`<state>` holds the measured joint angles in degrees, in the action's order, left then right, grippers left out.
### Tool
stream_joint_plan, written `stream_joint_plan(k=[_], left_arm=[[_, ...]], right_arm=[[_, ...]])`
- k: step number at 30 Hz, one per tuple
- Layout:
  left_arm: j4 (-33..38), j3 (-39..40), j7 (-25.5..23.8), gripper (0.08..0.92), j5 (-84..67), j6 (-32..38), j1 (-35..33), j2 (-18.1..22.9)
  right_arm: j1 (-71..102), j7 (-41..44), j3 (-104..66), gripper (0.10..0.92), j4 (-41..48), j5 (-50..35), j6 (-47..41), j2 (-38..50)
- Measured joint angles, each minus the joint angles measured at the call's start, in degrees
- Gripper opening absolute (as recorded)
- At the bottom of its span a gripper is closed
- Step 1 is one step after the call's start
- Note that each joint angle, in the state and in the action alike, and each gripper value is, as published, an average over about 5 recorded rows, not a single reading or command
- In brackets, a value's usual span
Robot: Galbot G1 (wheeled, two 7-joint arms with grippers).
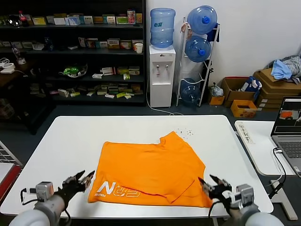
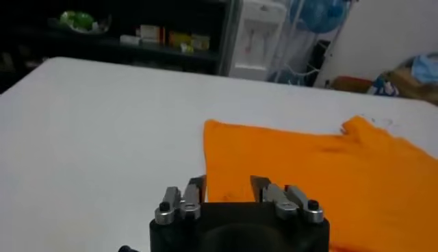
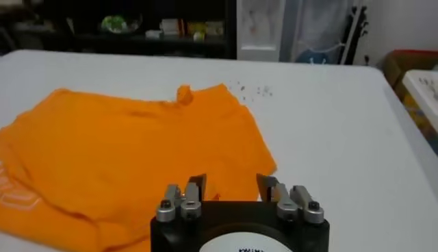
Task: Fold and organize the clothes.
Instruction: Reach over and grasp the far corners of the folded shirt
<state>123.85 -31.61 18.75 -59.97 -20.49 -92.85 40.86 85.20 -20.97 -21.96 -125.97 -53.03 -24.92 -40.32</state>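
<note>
The orange T-shirt [image 1: 150, 169] lies partly folded on the white table [image 1: 70, 141], with white lettering [image 1: 113, 189] showing at its front left corner. My left gripper [image 1: 86, 178] is open and empty just left of that corner. In the left wrist view the left gripper [image 2: 228, 185] points at the shirt's [image 2: 308, 171] left edge. My right gripper [image 1: 209, 183] is open and empty at the shirt's front right corner. In the right wrist view the right gripper [image 3: 230, 181] sits over the shirt's [image 3: 137, 150] right edge.
A second white table [image 1: 256, 146] with a laptop [image 1: 288, 127] stands to the right. Behind the table are shelves [image 1: 70, 52], a water dispenser [image 1: 162, 70], bottle rack [image 1: 197, 52] and cardboard boxes [image 1: 273, 89] with blue-grey cloth [image 1: 287, 68].
</note>
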Motion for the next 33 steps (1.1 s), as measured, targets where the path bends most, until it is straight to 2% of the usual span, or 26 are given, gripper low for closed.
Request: stream_joint_plan(k=[4, 9, 15, 20, 25, 33], left_arm=[[-4.0, 2.7, -1.9, 0.711, 0.2, 2.4, 7.6, 0.5], [-12.2, 8.3, -5.2, 0.812, 1.0, 5.2, 19.0, 2.5], [-23.3, 15.7, -8.7, 0.822, 1.3, 6.1, 31.3, 5.7], [-31.3, 20.4, -10.7, 0.823, 1.0, 5.1, 38.7, 7.9], [-37.0, 23.8, -11.9, 0.823, 0.8, 3.0, 42.8, 9.0], [-41.4, 26.3, -12.9, 0.823, 1.2, 0.7, 45.5, 9.9]], right_arm=[[-9.7, 0.5, 4.0, 0.79, 5.2, -0.2, 1.7, -2.6], [-23.1, 0.9, 10.3, 0.821, 14.8, -0.7, 2.2, -7.6], [-36.2, 1.2, 17.2, 0.823, 26.8, -0.9, 1.0, -14.4], [-43.8, 1.4, 21.6, 0.823, 35.6, -0.4, -0.9, -19.7], [-48.9, 1.1, 24.7, 0.823, 42.5, -0.2, -3.2, -23.8], [-52.8, 0.7, 26.8, 0.823, 49.9, 0.5, -5.9, -27.6]])
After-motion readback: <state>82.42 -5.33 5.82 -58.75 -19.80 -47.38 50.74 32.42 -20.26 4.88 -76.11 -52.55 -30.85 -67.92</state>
